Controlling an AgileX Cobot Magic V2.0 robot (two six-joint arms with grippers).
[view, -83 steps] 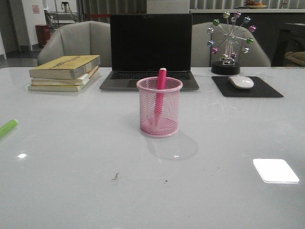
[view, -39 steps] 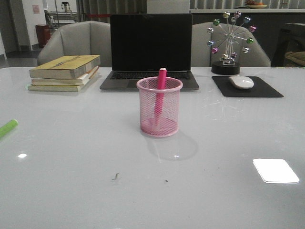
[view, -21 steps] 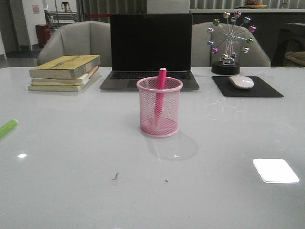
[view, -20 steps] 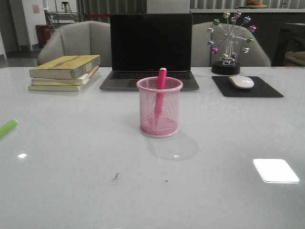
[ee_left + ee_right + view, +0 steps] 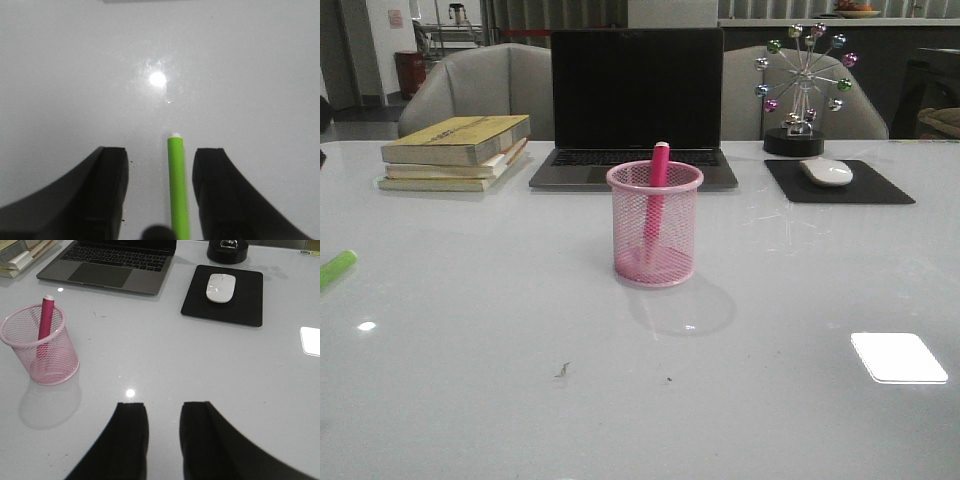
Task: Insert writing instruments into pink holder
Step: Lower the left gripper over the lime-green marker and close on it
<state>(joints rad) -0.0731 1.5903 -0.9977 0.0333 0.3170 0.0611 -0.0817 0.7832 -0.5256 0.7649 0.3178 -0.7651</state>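
Almost nothing differs from the front views of the last two seconds: pink holder [image 5: 655, 224] same spot mid-desk, magenta pen [image 5: 655, 195] already standing in it, leaning on the far rim, cap sticking out above. Green pen [image 5: 337, 268] lies flat at the left desk edge, no shift against the earlier frames. One small change: a dark shape now shows at the far left edge of the front view, possibly the left arm, too little visible to be sure.

Left wrist view: left gripper [image 5: 160, 170] hangs over the desk [image 5: 240, 75] with jaws spread, and the green pen [image 5: 178, 185] lies between them, lengthwise, nearer the right-hand jaw, white tip pointing away. Touching either jaw? Doesn't look like it. Not gripped yet.

Right gripper [image 5: 162, 440] is well apart from the holder, jaws parted by a narrow gap, nothing between them, idle over bare desk.

Judgement: task half done, one pen in, one out. The left arm looks lined up for the pick; next it should close on the green pen, lift, carry to the holder. Risk: off-centre pen may roll when the jaws close.
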